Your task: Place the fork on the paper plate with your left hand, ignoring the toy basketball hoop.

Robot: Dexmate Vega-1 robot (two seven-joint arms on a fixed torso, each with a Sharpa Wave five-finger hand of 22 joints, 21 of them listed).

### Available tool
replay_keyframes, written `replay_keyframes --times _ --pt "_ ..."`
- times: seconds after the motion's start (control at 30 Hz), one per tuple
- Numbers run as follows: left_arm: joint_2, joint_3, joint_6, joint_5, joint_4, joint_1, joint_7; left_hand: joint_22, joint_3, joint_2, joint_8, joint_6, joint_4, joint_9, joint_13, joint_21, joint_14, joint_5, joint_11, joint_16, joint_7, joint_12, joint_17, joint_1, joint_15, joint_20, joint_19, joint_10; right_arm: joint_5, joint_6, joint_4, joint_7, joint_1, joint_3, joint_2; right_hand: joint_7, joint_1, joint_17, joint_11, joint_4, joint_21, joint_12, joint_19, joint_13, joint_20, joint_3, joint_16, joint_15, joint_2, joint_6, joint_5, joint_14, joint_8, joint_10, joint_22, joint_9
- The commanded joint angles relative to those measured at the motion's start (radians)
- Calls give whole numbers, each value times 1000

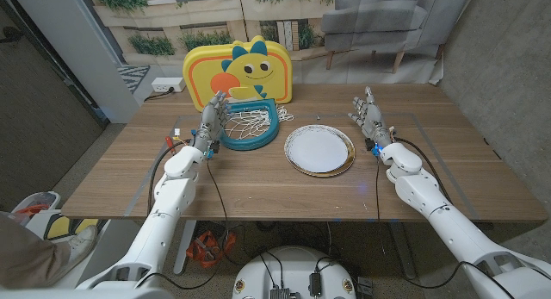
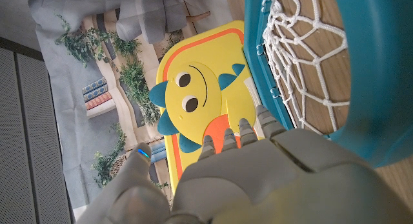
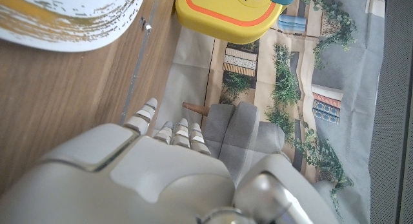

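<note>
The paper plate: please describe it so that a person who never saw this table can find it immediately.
On the wooden table, look near the middle, between the two robot hands. The paper plate lies flat there, just to the right of the teal hoop with its white net. It is round, white and gold-rimmed; nothing lies on it.

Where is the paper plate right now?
In the head view, the paper plate lies on the table near its middle, just right of the toy hoop's teal rim and inboard of the right hand.
</note>
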Motion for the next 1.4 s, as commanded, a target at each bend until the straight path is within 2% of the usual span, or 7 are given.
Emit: replay_keyframes --times 0.03,0.23,0.37,0.63,0.97,1.27,1.4 --pt "-28 -28 -7 68 -22 10 2 5 0 2 4 10 -5 5 3 1 -14 3 4 -1 -2 5 3 0 -1 4 -7 -4 -24 14 -3 -6 -1 0 3 6 10 3 4 2 4 5 -4 5 2 0 1 -6 0 -4 4 -9 5 -7 4 1" --pt "-33 -34 -12 95 -38 23 21 5 0 3 3 10 -6 5 3 -1 -20 3 3 -2 -1 6 3 1 -2 5 -13 -4 -30 25 12 6 8 -8 2 5 11 2 6 1 4 4 -8 5 0 0 1 -6 0 -10 4 -12 3 -12 4 1" --pt "-44 -39 -7 100 -53 37 36 5 0 4 5 16 -7 5 3 1 -19 3 4 -1 -1 6 3 1 -2 6 -13 -3 -34 33 21 15 14 -13 -2 9 13 2 7 -1 1 1 -29 5 11 -1 -4 5 1 -26 4 -37 -1 -26 4 1" --pt "-50 -49 -8 120 -104 75 62 5 -1 5 7 28 -9 5 3 3 -16 3 8 2 0 9 3 2 -1 7 -8 3 -37 50 50 35 35 -19 -1 11 15 2 12 -3 3 2 -35 6 12 -2 -2 22 1 -36 3 -43 -2 -30 5 2" --pt "-45 -57 15 154 -181 116 95 5 -1 7 7 36 -10 5 3 4 -17 3 9 2 3 10 3 2 0 5 -8 6 -52 45 13 20 14 -24 -25 19 19 2 18 -6 6 0 -36 6 11 -2 1 26 1 -37 3 -45 0 -43 5 2" --pt "-37 -67 31 195 -264 171 132 5 -1 8 8 45 -10 5 3 5 -18 3 8 3 5 10 3 2 0 2 -7 7 -5 67 35 74 18 -16 -9 19 22 1 16 -8 8 2 -36 6 8 -2 3 20 2 -37 3 -47 2 -44 5 2" --pt "-40 -73 33 209 -289 190 149 6 -1 9 8 46 -10 5 3 5 -19 3 10 2 6 10 3 2 -1 0 -7 7 -44 59 2 58 12 -25 -37 16 23 1 15 -9 8 2 -35 5 6 -2 3 17 2 -35 3 -48 3 -44 5 2"
